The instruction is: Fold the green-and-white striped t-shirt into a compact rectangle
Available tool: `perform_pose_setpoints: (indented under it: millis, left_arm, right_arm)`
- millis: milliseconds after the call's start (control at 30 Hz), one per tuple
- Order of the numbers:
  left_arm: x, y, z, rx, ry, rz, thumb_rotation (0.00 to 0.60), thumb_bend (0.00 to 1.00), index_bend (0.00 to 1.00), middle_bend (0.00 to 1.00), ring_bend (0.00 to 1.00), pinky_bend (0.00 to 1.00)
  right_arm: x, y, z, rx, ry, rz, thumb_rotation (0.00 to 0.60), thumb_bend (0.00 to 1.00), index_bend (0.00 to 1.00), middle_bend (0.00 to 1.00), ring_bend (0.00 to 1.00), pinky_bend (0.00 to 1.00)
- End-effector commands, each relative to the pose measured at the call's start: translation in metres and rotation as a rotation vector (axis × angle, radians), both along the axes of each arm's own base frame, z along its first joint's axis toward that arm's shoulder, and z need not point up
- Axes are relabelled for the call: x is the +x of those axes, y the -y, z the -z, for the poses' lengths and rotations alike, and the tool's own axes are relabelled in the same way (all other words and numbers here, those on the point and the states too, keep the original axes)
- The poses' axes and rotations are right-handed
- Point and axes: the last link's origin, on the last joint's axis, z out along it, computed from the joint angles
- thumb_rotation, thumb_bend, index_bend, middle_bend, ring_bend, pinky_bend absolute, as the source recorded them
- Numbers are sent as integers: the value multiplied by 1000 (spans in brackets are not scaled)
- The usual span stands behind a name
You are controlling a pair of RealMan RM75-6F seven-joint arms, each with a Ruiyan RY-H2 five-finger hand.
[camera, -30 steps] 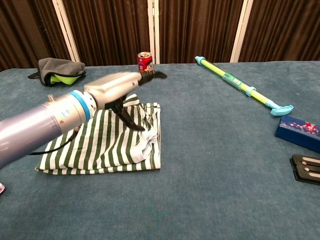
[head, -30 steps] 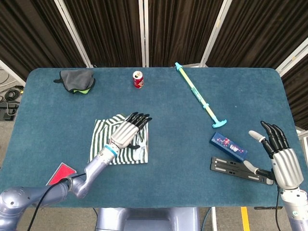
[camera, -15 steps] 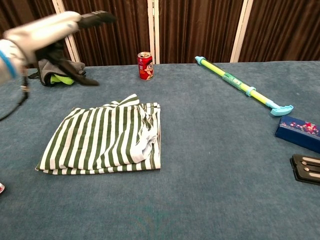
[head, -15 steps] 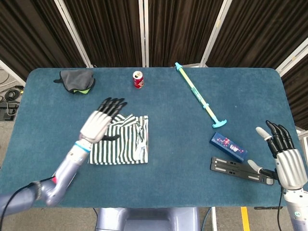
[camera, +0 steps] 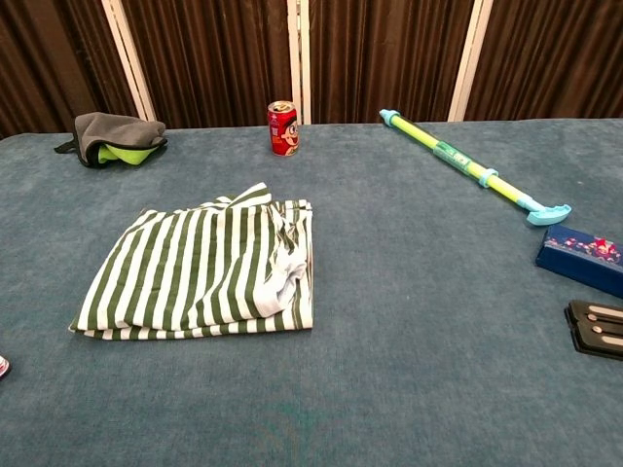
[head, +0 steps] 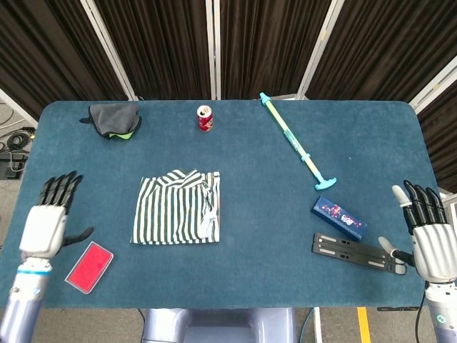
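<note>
The striped t-shirt (head: 177, 207) is lying folded at the desk (head: 257, 164) centre. The left hand (head: 44, 229) and right hand (head: 432, 243) are hovering at opposite edges, fingers spread and holding nothing, apparently clearing the finished rectangle.

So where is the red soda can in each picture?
Head view: the red can stands near the table's far edge, left of centre, behind the striped t-shirt.
Chest view: the red can stands at the back, left of centre, in front of the dark curtains.
Shared landmark: in both views the striped t-shirt lies in front of the can, slightly to its left.
</note>
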Motion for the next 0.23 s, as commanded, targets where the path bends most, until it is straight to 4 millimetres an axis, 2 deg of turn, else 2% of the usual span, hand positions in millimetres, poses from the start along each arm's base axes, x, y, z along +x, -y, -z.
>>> perform_pose_setpoints:
  millis: [33, 233]
  left_arm:
    - [-9, 18, -9, 8, -25, -14, 600, 57, 0, 0, 0, 0]
    - [-15, 19, -9, -7, -12, 17, 600, 58, 0, 0, 0, 0]
  right_arm:
    - [2, -4, 0, -15, -9, 15, 600, 0, 0, 0, 0, 0]
    - [2, -6, 1, -11, -18, 17, 600, 0, 0, 0, 0, 0]
